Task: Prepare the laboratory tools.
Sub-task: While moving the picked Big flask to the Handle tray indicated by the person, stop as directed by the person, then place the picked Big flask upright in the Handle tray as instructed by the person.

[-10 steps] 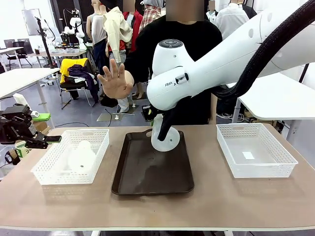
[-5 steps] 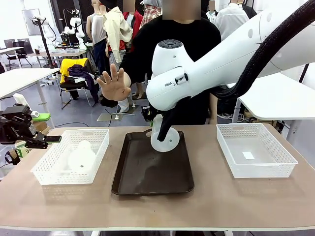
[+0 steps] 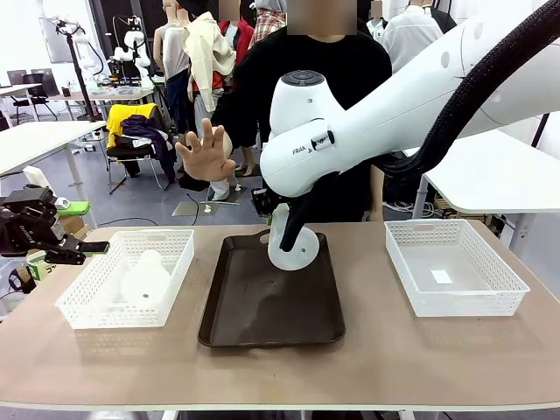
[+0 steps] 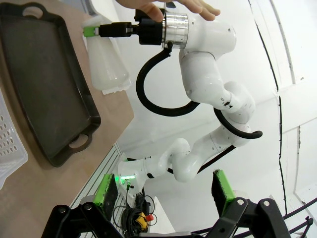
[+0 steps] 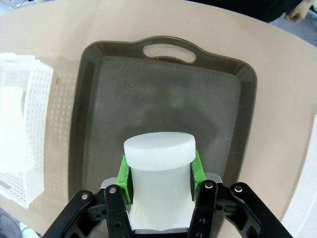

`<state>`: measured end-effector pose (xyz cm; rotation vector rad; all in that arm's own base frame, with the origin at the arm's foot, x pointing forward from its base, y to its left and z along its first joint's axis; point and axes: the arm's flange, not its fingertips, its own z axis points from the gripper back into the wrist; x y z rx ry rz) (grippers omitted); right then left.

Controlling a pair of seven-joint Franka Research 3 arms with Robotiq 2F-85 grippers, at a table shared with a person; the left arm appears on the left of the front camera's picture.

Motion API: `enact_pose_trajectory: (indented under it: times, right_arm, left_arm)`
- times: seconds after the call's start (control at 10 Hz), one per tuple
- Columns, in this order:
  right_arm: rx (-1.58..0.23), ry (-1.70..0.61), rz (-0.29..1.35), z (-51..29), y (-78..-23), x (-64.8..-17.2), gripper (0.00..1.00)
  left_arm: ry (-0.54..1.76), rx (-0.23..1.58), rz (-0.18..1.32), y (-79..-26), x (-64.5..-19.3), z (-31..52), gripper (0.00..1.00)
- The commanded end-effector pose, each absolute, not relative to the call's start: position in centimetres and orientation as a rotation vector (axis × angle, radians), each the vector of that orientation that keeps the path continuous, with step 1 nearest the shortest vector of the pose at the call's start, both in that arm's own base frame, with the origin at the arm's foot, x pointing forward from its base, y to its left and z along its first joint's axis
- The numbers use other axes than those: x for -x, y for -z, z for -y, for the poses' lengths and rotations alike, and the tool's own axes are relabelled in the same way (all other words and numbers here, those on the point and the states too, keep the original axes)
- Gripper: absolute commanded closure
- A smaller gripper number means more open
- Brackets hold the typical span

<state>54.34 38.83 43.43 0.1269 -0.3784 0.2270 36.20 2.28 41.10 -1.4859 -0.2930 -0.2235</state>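
At table's left edge: left gripper point(image 3: 91, 248), black, green pads, jaws apart, holding nothing.
Next: left mesh basket point(image 3: 86, 308), white; first flask point(image 3: 144, 276), frosted, lying on its side inside.
Behind it: person's hand point(image 3: 206, 154), raised, fingers spread, palm to camera.
Centre: tray point(image 3: 271, 317), dark brown; second flask point(image 3: 294, 250) tilted over its far end near the handle, neck clamped by right gripper point(image 5: 159, 178).
Right arm point(image 3: 367, 122): white, print legible as "FRA".
Far right: right mesh basket point(image 3: 455, 302), pale unreadable square on its floor.
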Motion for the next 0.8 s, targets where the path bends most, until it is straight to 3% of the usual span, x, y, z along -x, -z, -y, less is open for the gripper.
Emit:
enact_pose_trajectory:
  times: [0.0, 0.7]
  right_arm:
    - [-0.122, -0.231, 0.387, -38.77, -43.47, -54.42, 1.00]
    - [-0.122, -0.231, 0.387, -38.77, -43.47, -54.42, 1.00]
  left_arm:
    - [0.227, 1.489, 0.298, -41.24, -36.01, -2.38, 0.00]
    - [0.227, 1.489, 0.298, -41.24, -36.01, -2.38, 0.00]
